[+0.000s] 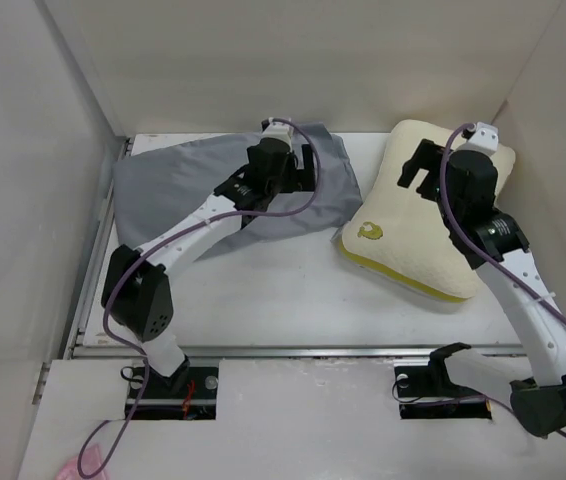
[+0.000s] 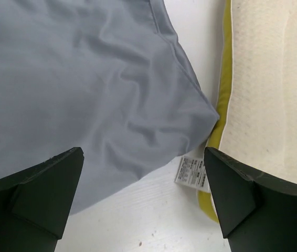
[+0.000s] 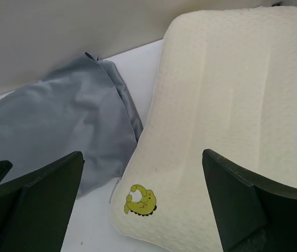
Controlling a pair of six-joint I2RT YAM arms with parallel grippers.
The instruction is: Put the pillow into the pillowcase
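Both pincers are gaping wide, empty: I'm hovering the left gripper [image 2: 143, 153] over the pillowcase [image 1: 163, 185], the right gripper [image 3: 142, 153] over the pillow [image 1: 403, 240].

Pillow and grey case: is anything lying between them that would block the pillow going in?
Nothing visible does. The pillow lies right beside the case; only a small white label shows in the gap. Where the case opens cannot be told.

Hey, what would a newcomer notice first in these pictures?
The thick cream-yellow pillow with its little yellow logo lies far right, the open right claw hovering above it. Beside it on the left sprawls the wrinkled grey pillowcase, the open left claw over its corner.
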